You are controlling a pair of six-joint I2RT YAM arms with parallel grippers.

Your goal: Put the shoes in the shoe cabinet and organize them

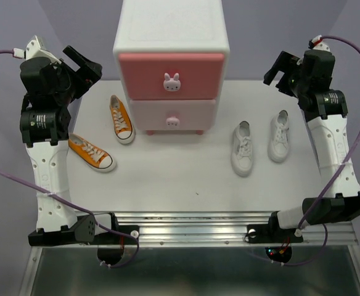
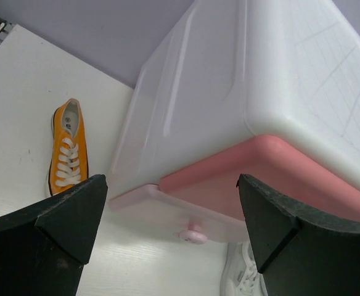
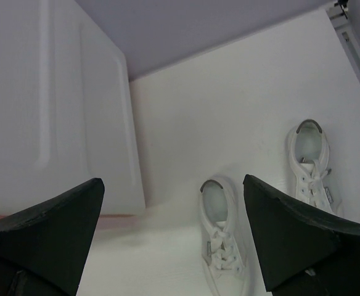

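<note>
Hung at the start — left gripper [image 2: 172, 206], right gripper [image 3: 174, 206] gaping, empty — shoes [image 1: 119, 118] out, cabinet [image 1: 171, 28] shut, needing a knob [image 1: 171, 81] pulled first.

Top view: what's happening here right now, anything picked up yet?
Nothing is held. The left hand and right hand are open, raised either side of the shoe cabinet, whose pink drawers look shut. The orange shoes lie on the table left of it, the white shoes to its right.
</note>
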